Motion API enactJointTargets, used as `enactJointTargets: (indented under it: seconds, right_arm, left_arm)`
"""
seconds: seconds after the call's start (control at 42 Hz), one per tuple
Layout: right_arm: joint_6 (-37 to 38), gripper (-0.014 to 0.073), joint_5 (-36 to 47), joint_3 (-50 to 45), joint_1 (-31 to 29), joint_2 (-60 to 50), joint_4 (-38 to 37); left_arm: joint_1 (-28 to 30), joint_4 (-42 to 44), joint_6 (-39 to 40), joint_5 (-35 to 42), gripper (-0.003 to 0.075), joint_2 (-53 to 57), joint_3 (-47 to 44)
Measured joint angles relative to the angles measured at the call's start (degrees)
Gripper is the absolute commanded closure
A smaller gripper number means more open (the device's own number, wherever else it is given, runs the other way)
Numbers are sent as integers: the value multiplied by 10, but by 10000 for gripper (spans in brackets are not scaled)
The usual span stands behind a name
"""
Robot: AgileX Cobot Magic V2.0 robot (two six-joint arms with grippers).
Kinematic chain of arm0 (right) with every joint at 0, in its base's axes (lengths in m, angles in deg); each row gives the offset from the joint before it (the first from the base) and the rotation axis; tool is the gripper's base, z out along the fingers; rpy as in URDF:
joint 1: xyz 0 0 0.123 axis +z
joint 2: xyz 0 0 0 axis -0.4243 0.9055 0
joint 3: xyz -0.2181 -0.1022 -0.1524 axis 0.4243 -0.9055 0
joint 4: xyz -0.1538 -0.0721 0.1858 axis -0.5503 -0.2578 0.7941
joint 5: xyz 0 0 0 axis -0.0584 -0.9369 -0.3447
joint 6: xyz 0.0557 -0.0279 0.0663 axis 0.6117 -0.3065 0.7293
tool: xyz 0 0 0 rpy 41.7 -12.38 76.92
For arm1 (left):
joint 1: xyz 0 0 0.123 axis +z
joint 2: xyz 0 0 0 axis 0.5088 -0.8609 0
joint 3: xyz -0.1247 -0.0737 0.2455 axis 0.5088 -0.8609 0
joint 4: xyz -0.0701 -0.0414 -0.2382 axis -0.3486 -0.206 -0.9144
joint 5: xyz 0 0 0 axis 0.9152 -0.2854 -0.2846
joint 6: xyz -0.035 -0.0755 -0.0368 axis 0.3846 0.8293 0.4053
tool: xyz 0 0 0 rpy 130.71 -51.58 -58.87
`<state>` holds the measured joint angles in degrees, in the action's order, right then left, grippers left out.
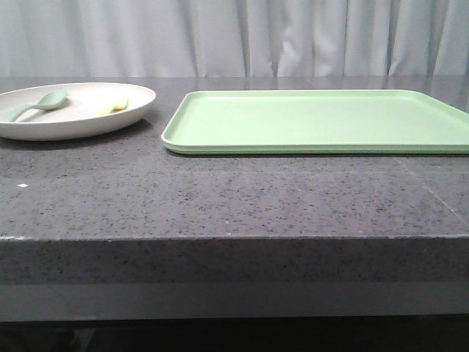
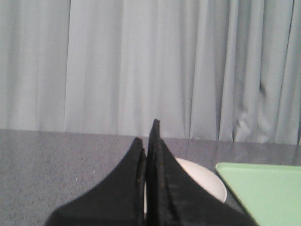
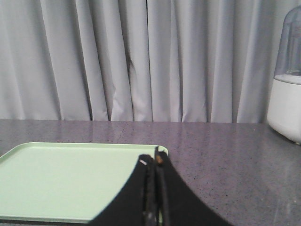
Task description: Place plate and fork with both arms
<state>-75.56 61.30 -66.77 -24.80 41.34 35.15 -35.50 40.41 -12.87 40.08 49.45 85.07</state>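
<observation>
Plate: left on the surface, just beside the green tray, apart from it.
Fork: lies in the plate, near a teal spoon.
Left pincer: fingers together, empty, short of the plate.
Right pincer: fingers together, empty, short of the tray.
Judgement: open the left pincer before approaching; take the plate by its rim, kept level so the fork stays inside.
</observation>
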Motion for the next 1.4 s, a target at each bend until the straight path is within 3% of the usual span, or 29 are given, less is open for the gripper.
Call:
enactJointTargets:
  seconds: [0.214, 0.381, 0.667, 1.119, 1.167, 1.238, 1.357, 1.405]
  right_arm:
    - [0, 655, -149, 138, 0, 108, 0]
    - [0, 655, -228, 202, 0, 202, 0]
    - [0, 655, -248, 212, 0, 287, 0]
    - [0, 650, -247, 212, 0, 292, 0]
    - [0, 622, -247, 212, 0, 292, 0]
    - [0, 505, -247, 212, 0, 292, 0]
    - [0, 172, -247, 212, 0, 292, -14]
    - [0, 75, -247, 212, 0, 292, -23]
  left_arm:
    - [0, 0, 0, -141, 739, -124, 161]
    - [0, 0, 0, -224, 739, -221, 233]
    - [0, 0, 0, -234, 739, -314, 237]
    - [0, 2, 0, -236, 732, -354, 237]
    - [0, 3, 0, -238, 699, -354, 237]
    - [0, 12, 0, -240, 533, -354, 237]
    - [0, 39, 0, -241, 189, -354, 237]
    - [0, 43, 0, -241, 114, -354, 237]
